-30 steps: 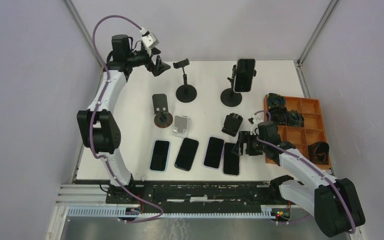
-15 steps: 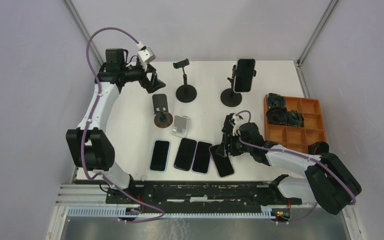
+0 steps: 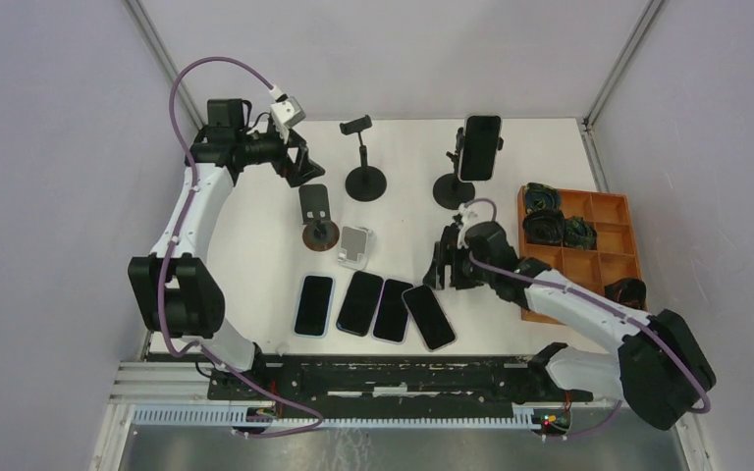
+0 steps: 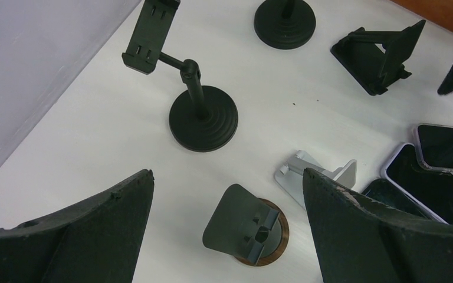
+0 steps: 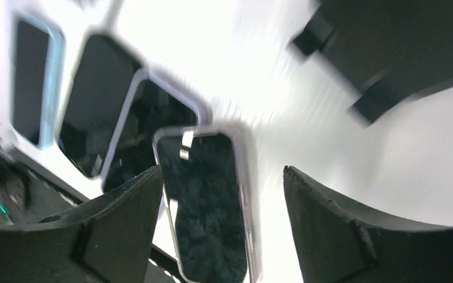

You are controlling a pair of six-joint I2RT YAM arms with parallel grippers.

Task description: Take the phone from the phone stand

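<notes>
Right gripper [image 3: 440, 267] pulls back, empty
Jaws wide, it has left the skewed phone [image 3: 428, 316]; left gripper [image 3: 302, 167] stays wide.

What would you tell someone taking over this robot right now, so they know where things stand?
Left hand: open, empty, hovering over the empty stands at the far left.
Right hand: open, empty, just above the rightmost flat phone.
Done: that one ends a row of four phones lying flat in front of the arms.
Left: one phone is still clamped in the tall phone stand at the back and needs taking out.
</notes>
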